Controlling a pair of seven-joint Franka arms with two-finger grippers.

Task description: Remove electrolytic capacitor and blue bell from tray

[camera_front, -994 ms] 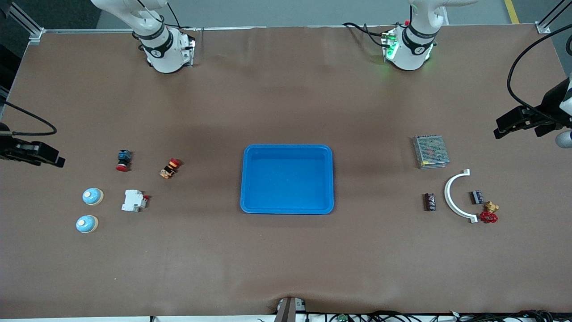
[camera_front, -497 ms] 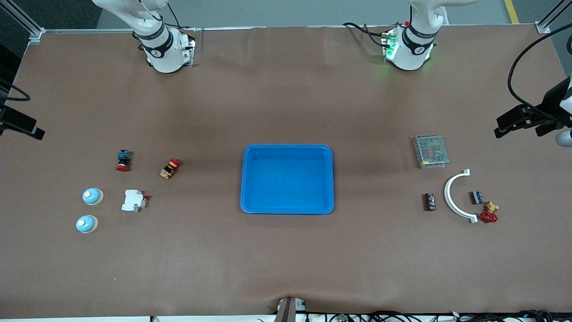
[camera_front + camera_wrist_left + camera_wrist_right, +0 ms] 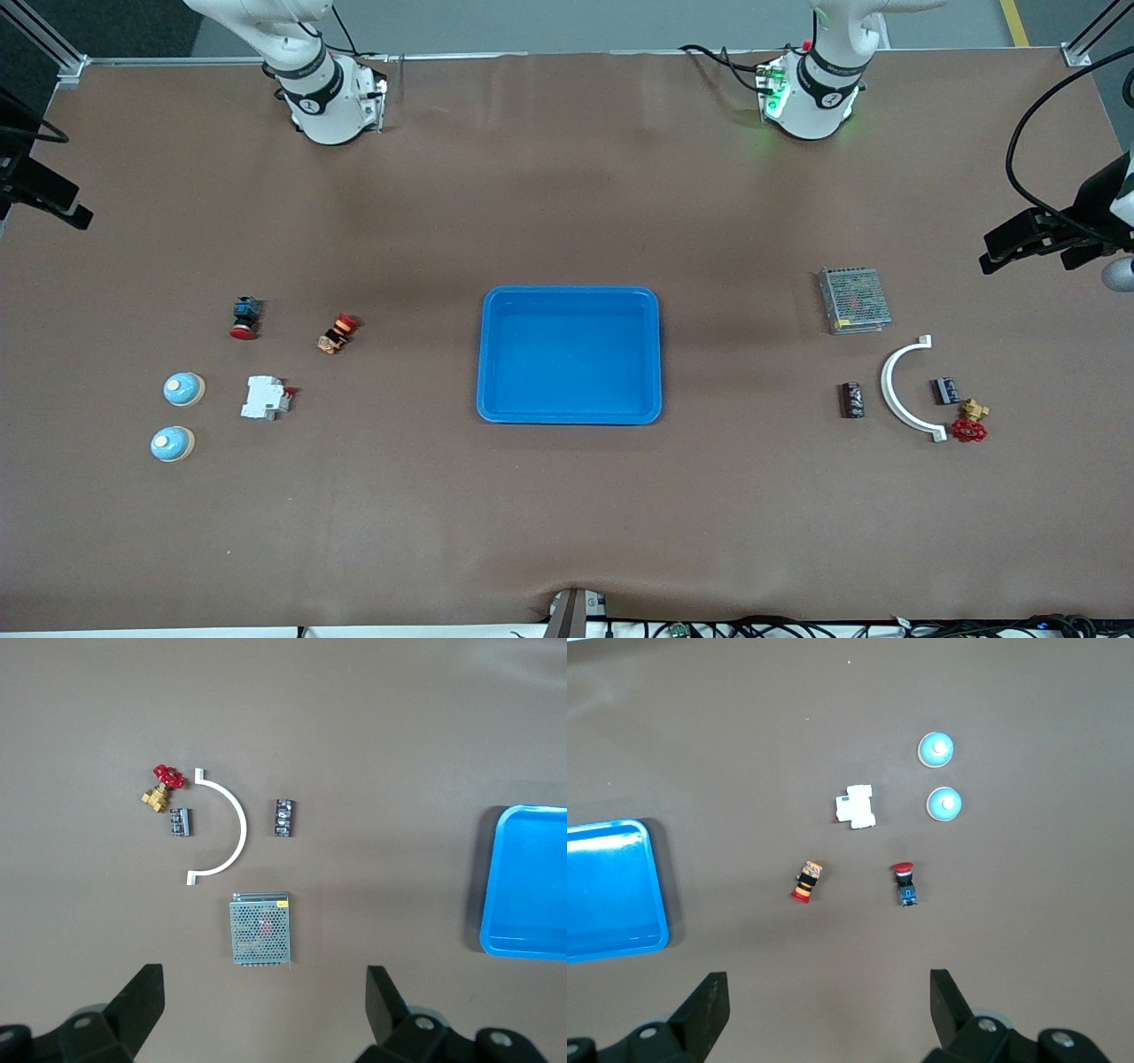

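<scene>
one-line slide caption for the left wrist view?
Open left tool above metal-mesh box, white arc, two capacitors, red-handled valve; blue tray at edge.

The brown table [image 3: 567,177] carries a blue tray [image 3: 570,415], two bells [image 3: 184,389], capacitors [image 3: 851,400] and small parts.

Non-task items: white circuit breaker [image 3: 266,398], red-capped push button [image 3: 244,318] and orange-black switch [image 3: 337,333] lie toward the right arm's end. Mesh-covered power supply [image 3: 854,300], white curved bracket [image 3: 905,387] and red-handled brass valve [image 3: 970,422] lie toward the left arm's end.
</scene>
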